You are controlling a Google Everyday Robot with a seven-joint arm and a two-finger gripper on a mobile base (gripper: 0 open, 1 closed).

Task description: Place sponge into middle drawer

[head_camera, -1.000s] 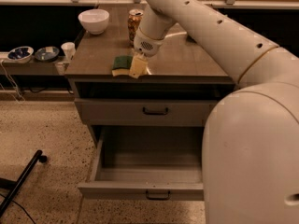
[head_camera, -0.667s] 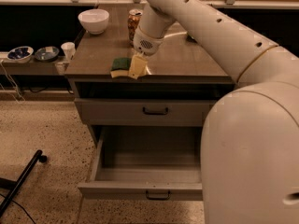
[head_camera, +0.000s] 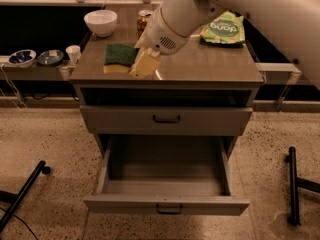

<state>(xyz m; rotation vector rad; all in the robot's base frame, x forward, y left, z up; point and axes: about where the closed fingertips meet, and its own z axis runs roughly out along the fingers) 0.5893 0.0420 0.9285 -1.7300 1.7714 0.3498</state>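
The sponge (head_camera: 119,58), dark green on top with pale yellow foam below, is held above the cabinet top (head_camera: 210,64), left of centre. My gripper (head_camera: 143,64) hangs from the white arm coming in from the upper right. It is up above the counter surface against the sponge's right edge. The sponge is lifted off the counter in the gripper. The middle drawer (head_camera: 165,202) is pulled out wide below; its grey inside holds nothing. Above it is a closed drawer front (head_camera: 125,120) with a black handle.
A white bowl (head_camera: 100,22) and a can (head_camera: 144,19) stand at the back of the top, a light green snack bag (head_camera: 225,29) at the back right. Small bowls (head_camera: 22,57) and a cup (head_camera: 73,53) sit on a low shelf left. Black stand legs (head_camera: 293,184) lie on the floor.
The bulky arm link that covered the lower right has left the view, and the whole cabinet now shows. The gripper stays at the sponge's right edge; the sponge has moved up with it.
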